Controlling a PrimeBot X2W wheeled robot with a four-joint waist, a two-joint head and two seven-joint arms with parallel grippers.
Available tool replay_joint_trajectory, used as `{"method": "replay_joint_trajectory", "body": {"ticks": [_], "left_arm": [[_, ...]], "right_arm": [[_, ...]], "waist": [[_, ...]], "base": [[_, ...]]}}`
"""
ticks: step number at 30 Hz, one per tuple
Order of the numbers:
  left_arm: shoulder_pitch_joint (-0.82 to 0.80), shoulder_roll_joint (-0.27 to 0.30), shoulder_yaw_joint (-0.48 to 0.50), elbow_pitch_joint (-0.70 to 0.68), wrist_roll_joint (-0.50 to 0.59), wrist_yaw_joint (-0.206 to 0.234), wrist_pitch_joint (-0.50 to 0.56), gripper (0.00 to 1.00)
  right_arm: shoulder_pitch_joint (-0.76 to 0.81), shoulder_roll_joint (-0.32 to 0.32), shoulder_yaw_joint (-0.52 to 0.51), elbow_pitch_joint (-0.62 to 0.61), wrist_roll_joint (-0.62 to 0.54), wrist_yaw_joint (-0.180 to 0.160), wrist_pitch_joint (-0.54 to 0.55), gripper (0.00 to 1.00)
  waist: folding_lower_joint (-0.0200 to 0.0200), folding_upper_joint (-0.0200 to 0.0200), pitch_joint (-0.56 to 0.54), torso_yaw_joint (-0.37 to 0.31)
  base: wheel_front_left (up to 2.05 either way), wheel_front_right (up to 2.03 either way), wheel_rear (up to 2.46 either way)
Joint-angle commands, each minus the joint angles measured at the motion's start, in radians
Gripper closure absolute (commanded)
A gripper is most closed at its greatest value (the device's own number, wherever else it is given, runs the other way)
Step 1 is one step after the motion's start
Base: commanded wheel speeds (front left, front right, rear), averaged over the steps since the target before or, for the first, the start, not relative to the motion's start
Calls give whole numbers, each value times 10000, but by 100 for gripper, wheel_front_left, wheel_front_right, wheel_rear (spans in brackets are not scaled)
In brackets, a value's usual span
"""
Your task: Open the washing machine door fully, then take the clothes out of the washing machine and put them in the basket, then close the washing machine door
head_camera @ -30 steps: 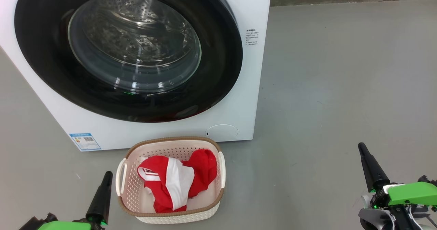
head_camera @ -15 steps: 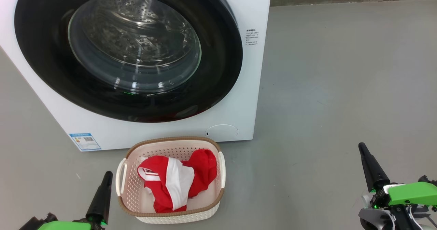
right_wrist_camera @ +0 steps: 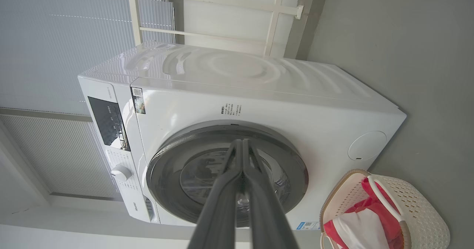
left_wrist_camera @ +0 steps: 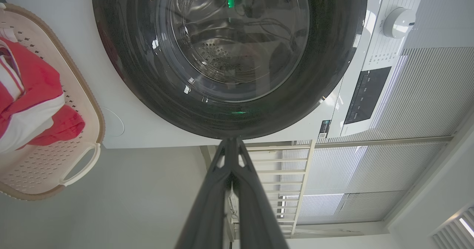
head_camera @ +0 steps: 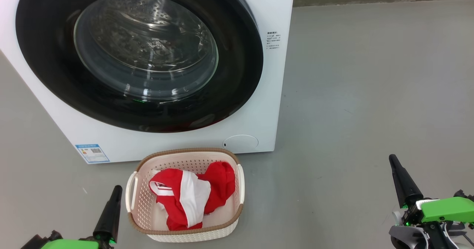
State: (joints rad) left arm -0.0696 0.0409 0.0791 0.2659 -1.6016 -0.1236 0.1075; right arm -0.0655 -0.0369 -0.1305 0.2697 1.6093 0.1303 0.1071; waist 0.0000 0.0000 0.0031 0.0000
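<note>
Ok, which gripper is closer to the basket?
The left gripper, its tip just beside a handle of the basket; the right gripper sits well off on the other side, over bare floor.

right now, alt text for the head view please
A white washing machine, its round black door shut, stands behind a small basket holding red and white clothes. The left gripper and right gripper, both shut, rest at the lower corners.

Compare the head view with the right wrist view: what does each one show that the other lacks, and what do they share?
Head view: the left gripper, shut, beside the basket. Right wrist view: the top of the washing machine, its dial and dark control panel, plus window blinds. Shared: the closed washing machine door, the clothes in the basket, the right gripper, shut.
</note>
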Motion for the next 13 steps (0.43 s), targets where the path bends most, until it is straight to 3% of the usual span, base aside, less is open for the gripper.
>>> {"method": "replay_joint_trajectory", "body": {"ticks": [1,13], "left_arm": [[-385,93,347,-207,-71,-71,57,100],[-385,93,346,-207,-71,-71,57,100]], "right_arm": [[-424,-140,166,-249,-8,4,62,100],[-424,-139,164,-249,-10,4,64,100]], "waist": [[0,0,0,0],[0,0,0,0]], "base": [[0,0,0],[0,0,0]]}}
